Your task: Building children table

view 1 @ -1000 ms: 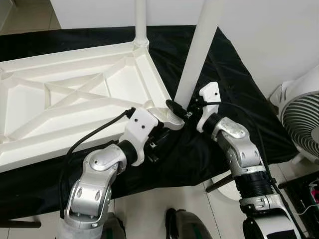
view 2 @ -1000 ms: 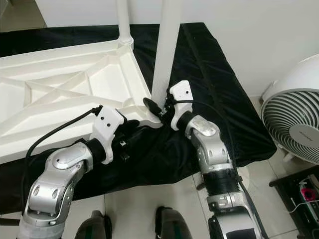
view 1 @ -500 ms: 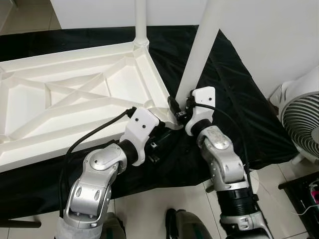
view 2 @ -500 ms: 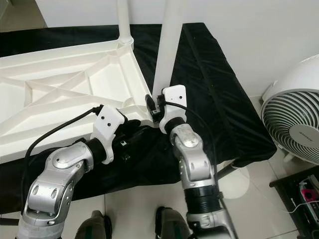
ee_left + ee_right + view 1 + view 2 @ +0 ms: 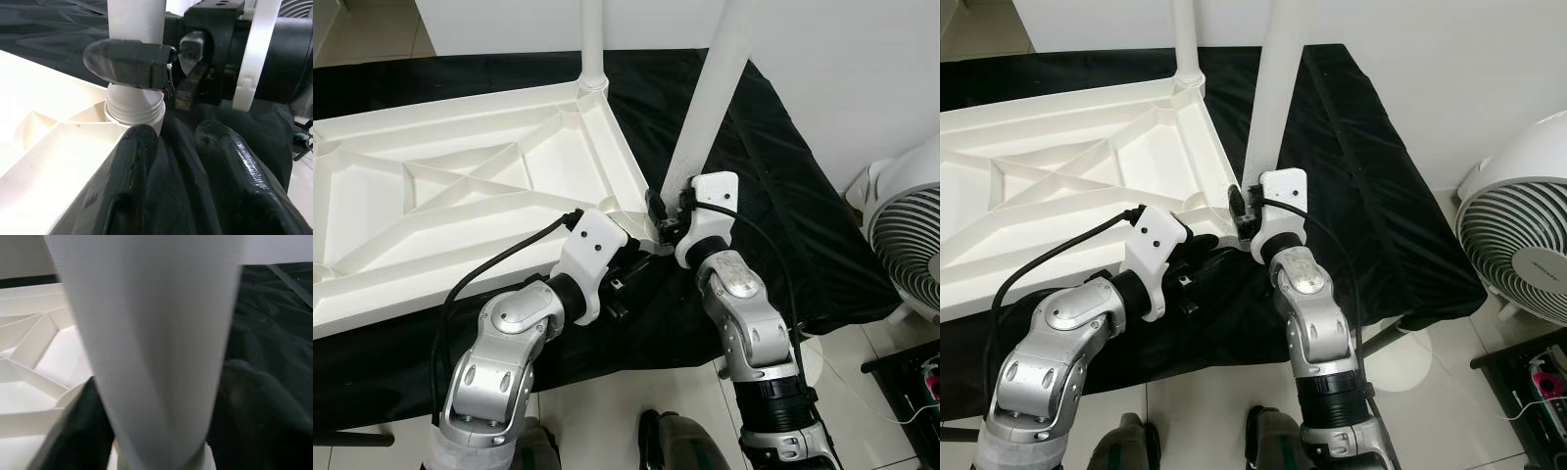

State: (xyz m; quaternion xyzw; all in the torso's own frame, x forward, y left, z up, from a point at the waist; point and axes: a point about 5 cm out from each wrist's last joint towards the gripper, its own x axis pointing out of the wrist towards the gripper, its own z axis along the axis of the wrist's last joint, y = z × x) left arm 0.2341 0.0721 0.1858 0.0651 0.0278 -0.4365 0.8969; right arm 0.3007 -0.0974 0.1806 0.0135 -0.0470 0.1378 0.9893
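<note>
The upturned white tabletop (image 5: 460, 196) lies on a black cloth (image 5: 773, 196), one leg already standing at its far right corner. At the near right corner, the right gripper (image 5: 658, 211) is clenched around the base of the second table leg (image 5: 710, 98), threads still showing above the socket. The left gripper (image 5: 181, 161), fingers apart, braces the corner. Next: more turning to seat it. Since a second ago the right forearm has swung leftward.

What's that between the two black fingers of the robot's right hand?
The white table leg. In the left wrist view, one finger of the right gripper lies across it just above the threaded base at the upturned tabletop corner.
</note>
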